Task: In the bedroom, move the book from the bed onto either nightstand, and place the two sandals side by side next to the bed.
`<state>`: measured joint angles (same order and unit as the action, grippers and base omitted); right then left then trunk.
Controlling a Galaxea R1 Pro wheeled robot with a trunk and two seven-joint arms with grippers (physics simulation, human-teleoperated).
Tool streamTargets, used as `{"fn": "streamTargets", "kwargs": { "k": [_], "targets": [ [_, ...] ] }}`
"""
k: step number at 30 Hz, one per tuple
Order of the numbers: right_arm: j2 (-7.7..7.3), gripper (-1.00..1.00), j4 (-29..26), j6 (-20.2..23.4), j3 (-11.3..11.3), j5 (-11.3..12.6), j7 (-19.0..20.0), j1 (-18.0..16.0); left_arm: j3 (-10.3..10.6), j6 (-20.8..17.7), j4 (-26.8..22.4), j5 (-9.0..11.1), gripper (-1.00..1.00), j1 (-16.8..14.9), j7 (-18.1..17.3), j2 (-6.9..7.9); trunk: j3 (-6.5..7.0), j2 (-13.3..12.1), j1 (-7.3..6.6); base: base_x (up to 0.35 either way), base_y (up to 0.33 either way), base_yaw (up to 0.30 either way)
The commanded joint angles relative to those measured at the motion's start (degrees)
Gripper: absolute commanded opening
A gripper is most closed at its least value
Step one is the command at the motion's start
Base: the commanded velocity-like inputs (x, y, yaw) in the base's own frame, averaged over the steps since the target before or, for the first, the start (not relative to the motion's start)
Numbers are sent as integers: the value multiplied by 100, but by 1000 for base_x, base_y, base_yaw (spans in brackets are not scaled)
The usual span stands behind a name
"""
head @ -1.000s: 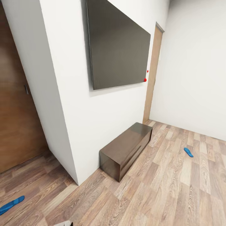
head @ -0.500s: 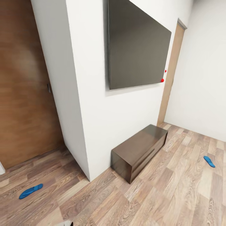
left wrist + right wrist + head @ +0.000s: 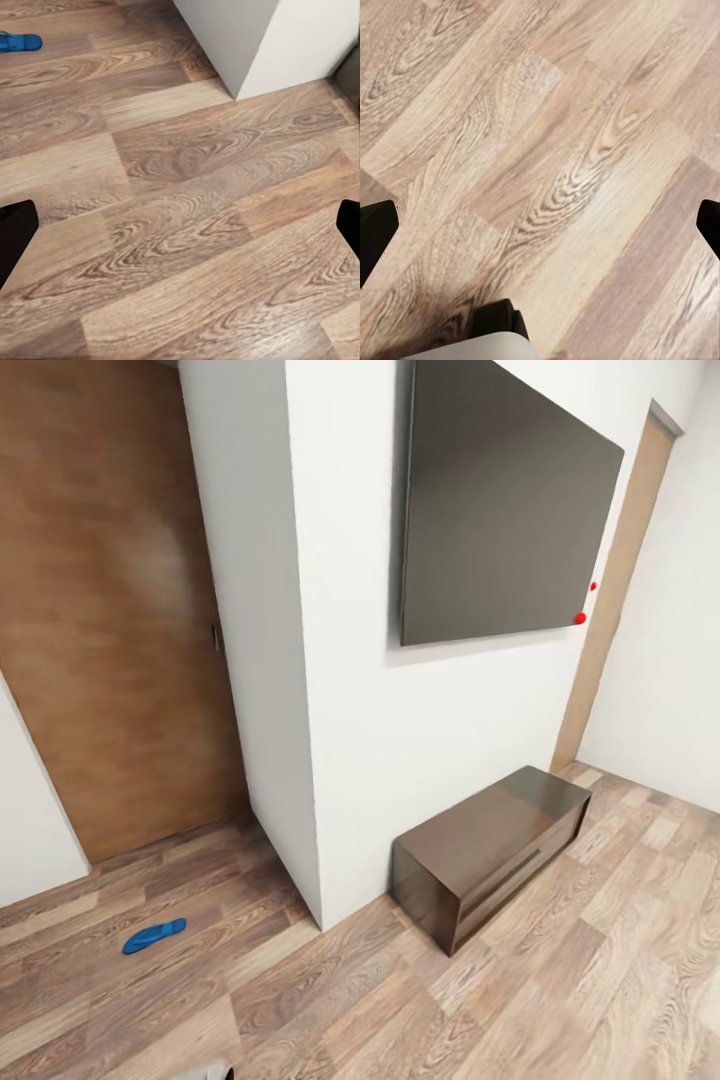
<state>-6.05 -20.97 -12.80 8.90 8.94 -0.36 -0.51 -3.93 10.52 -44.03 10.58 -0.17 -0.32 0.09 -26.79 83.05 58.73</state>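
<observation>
Bedroom corner with one blue sandal on the plank floor

A white wall corner (image 3: 300,690) juts toward the camera; on its right face hangs a large dark flat panel (image 3: 500,520) with two small red dots at its lower right edge. Below the panel, against the wall, a low dark-brown cabinet (image 3: 490,850) with a glossy top stands on the wood-plank floor (image 3: 560,990). To the left of the corner is a wide brown wooden door (image 3: 110,610) with a small handle near its right edge. A bright-blue sandal (image 3: 154,935) lies flat on the floor in front of that door, well apart from the cabinet. A pale wooden door frame (image 3: 615,580) stands at the far right.
</observation>
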Motion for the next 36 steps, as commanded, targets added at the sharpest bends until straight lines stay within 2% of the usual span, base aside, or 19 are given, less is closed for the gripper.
{"fn": "streamTargets", "kwargs": {
  "k": [1, 9, 24, 36],
  "targets": [
    [-1, 100, 3, -20, -13, 57, 0, -2, 6, 12, 0, 50, 100, -3, -3, 1, -5, 3, 0, 0, 0, 293],
    [2, 100, 4, -20, -37, 50, 0, -2, 11, 15, 80, 45, 100, -3, -3, 0, -5, 3, 0, 0, 0, 256],
    [17, 100, 5, -20, -46, 43, 27, -2, 14, 12, 202, 33, 100, -3, -12, -10, -5, 3, 0, 0, 0, 48],
    [17, 100, 5, -20, -46, 46, 27, -2, 15, 15, 211, 40, 100, -3, -12, -79, -5, 3, 0, 0, 0, 267]
  ]
}}
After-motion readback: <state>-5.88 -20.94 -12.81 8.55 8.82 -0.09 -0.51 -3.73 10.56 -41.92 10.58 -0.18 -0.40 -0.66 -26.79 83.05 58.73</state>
